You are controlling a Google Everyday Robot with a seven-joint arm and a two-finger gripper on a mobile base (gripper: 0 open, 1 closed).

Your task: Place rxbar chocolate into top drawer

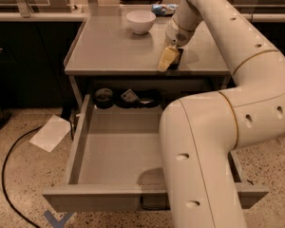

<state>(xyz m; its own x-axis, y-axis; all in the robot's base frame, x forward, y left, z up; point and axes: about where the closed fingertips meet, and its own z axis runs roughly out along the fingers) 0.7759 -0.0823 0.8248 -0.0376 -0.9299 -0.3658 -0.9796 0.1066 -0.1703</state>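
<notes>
The rxbar chocolate [177, 59] shows as a small dark bar on the grey tabletop [114, 51], near its front right edge. My gripper [170, 60] hangs from the white arm, its tip down at the bar and touching or nearly touching it. Most of the bar is hidden behind the gripper's yellowish tip. The top drawer [104, 198] is pulled wide open below the tabletop, its front panel nearest the camera and its grey floor mostly bare. My arm's lower links cover the drawer's right side.
A white bowl [140, 21] stands at the back of the tabletop, with a blue-and-white packet [162, 8] behind it. A dark round container [104, 98] and small packets [129, 96] lie at the drawer's back. White paper [51, 133] and a black cable [7, 175] lie on the floor.
</notes>
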